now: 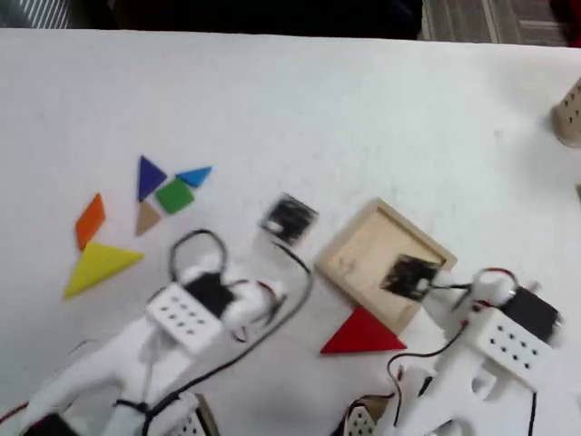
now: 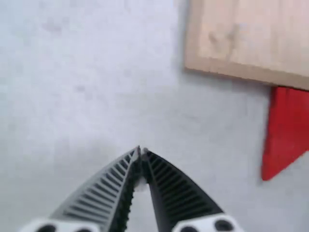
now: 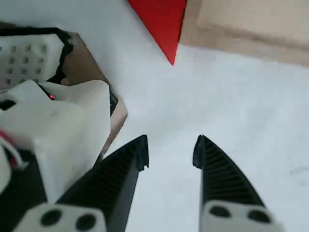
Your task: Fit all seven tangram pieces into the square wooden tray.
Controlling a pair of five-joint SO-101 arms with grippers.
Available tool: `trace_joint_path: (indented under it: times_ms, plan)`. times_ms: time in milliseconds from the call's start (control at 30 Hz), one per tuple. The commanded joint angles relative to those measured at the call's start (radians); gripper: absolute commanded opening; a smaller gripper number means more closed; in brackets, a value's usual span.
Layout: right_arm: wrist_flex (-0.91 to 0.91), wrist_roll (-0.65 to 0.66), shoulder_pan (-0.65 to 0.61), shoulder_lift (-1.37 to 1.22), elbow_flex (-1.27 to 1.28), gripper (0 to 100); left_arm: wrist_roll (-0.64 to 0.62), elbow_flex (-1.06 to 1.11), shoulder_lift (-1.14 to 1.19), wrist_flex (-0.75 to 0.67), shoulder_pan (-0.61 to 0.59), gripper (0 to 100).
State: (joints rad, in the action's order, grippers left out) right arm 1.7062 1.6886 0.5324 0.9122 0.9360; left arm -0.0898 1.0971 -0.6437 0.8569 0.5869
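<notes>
Left gripper [image 2: 141,153], jaws together, hangs beside the tray [image 1: 359,250]. Right gripper [image 3: 170,151], jaws apart and empty, is near it. The red triangle [image 1: 363,333] lies just beside the tray's edge.

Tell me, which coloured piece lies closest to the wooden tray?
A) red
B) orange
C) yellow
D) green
A: the red triangle lies right beside the edge of the wooden tray, nearer than any other piece on the table.
</notes>
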Motion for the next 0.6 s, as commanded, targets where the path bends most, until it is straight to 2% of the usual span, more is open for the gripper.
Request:
trace_joint_path:
  times_ms: [0,133,200,300,433,567]
  plan:
    - [0.007,0.032,-0.196,0.005,-0.003,15.5,-0.014,0.052,-0.179,0.008,-0.209,2]
    - [0.008,0.060,-0.404,0.005,0.035,15.6,-0.014,0.087,-0.295,0.035,-0.390,2]
    - [0.004,0.138,-0.503,-0.004,0.083,15.6,-0.014,0.089,-0.320,0.043,-0.444,2]
    - [-0.022,0.276,-0.588,-0.004,0.141,15.6,-0.014,0.089,-0.309,0.040,-0.476,5]
    - [-0.059,0.298,-0.708,-0.004,0.167,15.6,-0.014,0.084,-0.263,0.035,-0.478,13]
    - [-0.058,0.292,-0.808,-0.005,0.169,15.6,-0.014,0.080,-0.223,0.005,-0.481,14]
